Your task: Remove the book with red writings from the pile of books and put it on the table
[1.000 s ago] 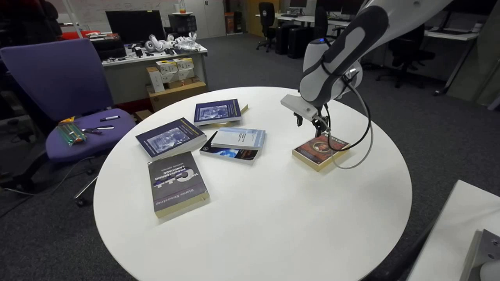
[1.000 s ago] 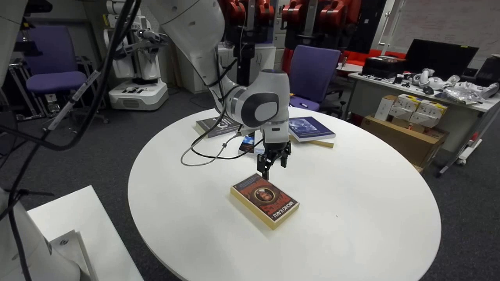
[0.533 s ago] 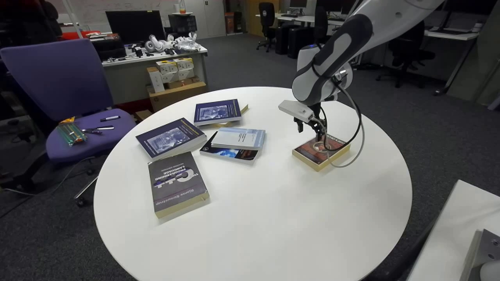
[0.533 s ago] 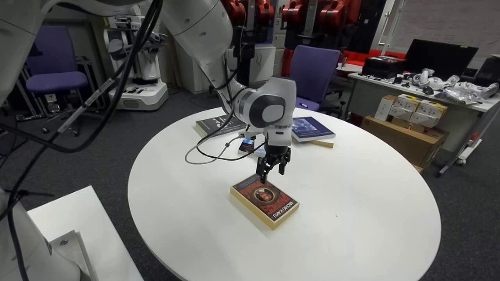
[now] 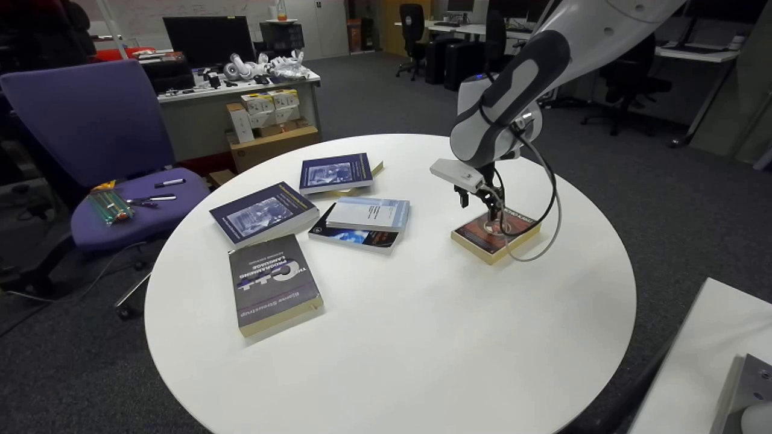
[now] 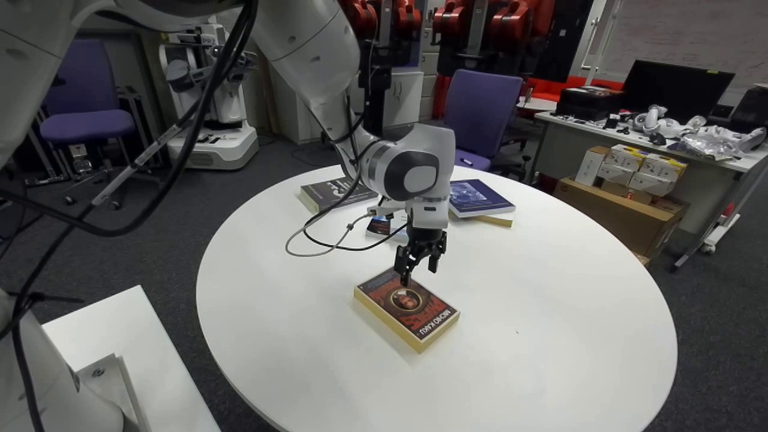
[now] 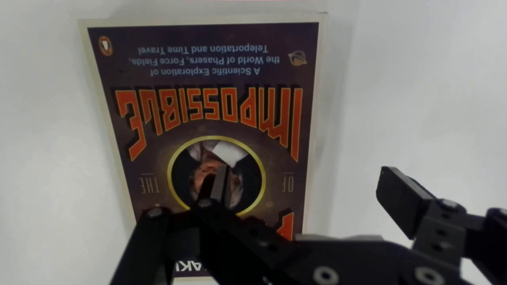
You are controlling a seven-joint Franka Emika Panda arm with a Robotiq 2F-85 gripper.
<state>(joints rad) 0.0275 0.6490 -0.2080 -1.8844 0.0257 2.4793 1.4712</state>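
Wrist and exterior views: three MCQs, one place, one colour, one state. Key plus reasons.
1. Where is the book with red writing?
A. On the floor
B. On the table, apart from the other books
C. Beneath the other books

2. What colour is the chair by the table?
A. Green
B. Orange
C. Purple

3. The gripper is:
A. Open
B. Shut on that book
C. Shut, holding nothing

1 B: both exterior views show white table between it and the others.
2 C: it is purple in both exterior views.
3 A: its fingers are wide apart in the wrist view.
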